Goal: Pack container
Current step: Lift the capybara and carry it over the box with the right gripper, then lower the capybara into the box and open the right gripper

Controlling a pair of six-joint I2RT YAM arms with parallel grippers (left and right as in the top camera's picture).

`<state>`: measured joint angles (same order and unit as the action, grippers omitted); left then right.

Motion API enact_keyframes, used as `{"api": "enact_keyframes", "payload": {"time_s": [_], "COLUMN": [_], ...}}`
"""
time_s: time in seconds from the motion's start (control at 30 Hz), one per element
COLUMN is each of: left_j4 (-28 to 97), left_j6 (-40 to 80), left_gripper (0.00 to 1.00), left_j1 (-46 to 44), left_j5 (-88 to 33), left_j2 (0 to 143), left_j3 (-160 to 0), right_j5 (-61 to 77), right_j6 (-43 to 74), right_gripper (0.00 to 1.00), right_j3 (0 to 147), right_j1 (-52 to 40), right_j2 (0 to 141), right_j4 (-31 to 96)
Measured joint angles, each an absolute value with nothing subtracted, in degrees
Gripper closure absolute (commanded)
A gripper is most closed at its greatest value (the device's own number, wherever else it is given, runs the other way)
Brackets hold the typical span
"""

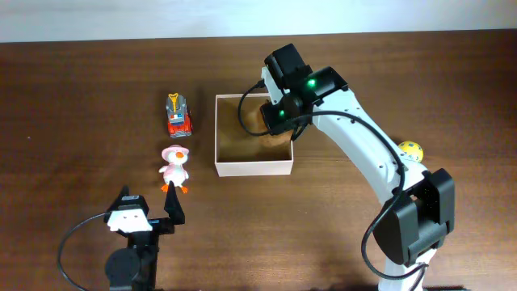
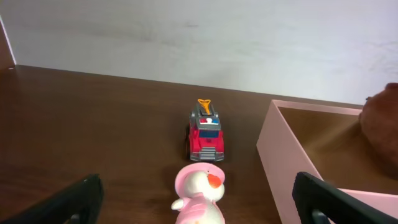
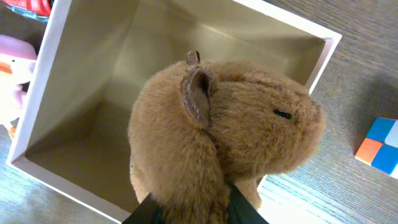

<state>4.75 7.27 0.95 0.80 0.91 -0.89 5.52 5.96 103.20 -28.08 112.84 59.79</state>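
Observation:
The container (image 1: 252, 167) is a square cream box with a tan inside at the table's middle; it also shows in the left wrist view (image 2: 283, 155) and the right wrist view (image 3: 50, 43). My right gripper (image 1: 275, 121) is shut on a brown plush capybara (image 3: 230, 137) and holds it over the container's right side; the plush also shows in the overhead view (image 1: 260, 121). My left gripper (image 1: 149, 212) is open and empty near the front left, just short of a pink duck toy (image 1: 174, 167), which also shows between its fingers (image 2: 200, 196).
A red toy fire truck (image 1: 179, 115) stands left of the container, beyond the duck (image 2: 206, 134). A yellow ball (image 1: 410, 149) lies at the right behind my right arm. A blue and orange cube (image 3: 378, 146) lies right of the container.

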Motion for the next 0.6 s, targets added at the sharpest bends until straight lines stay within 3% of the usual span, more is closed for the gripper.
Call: {"api": "enact_keyframes", "payload": {"time_s": [0.6], "left_j4": [4.75], "left_j6": [7.27], "left_gripper": [0.01], "left_j1": [0.95], "left_j5": [0.80], "left_j2": [0.91], "left_j3": [-0.89], "right_j5": [5.52], "right_j6": [6.04], "right_gripper": [0.76], "right_j3": [99.83], "right_j1": [-28.08], "right_j2": [113.54], "right_j4": [56.86]}}
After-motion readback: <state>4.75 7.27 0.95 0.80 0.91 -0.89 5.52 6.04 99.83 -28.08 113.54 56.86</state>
